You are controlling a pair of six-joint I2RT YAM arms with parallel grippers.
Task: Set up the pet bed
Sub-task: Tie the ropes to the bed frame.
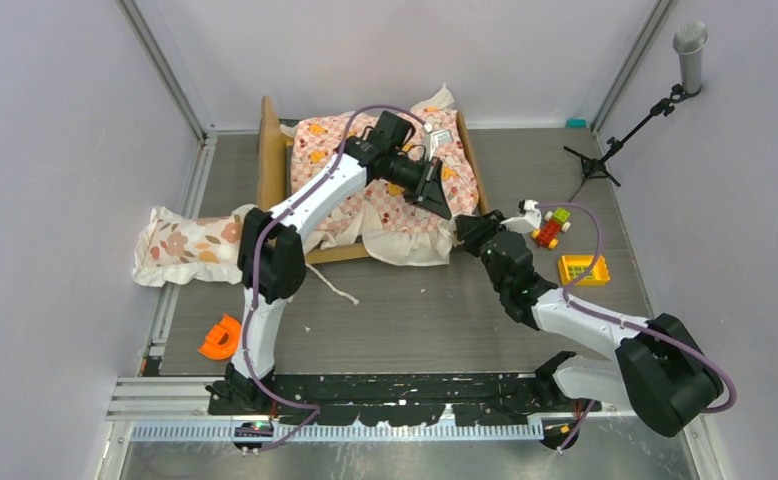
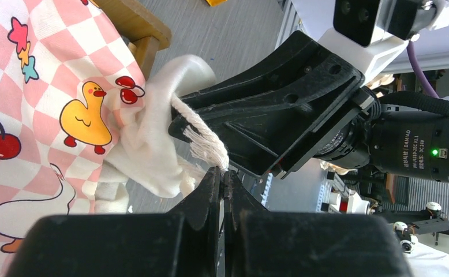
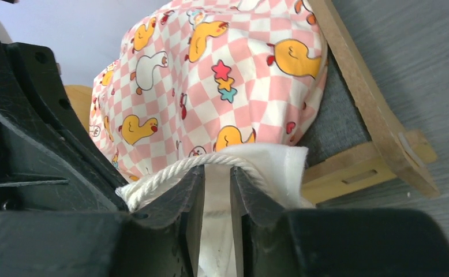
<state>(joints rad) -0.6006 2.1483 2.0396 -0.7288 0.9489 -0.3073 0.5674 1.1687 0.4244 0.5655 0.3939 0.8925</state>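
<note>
My left gripper's (image 2: 222, 173) fingers are pressed together, the white cord's (image 2: 202, 135) frayed end touching their tip. The right gripper's (image 3: 216, 170) fingers stand slightly apart, the pink sheet's (image 3: 210, 98) white hem in the gap. Both meet at the foot corner of the pet bed (image 1: 270, 150), which runs 9-to-3 and lies toward 10 o'clock. The wrist views show the fingertips, and so does the overhead view
</note>
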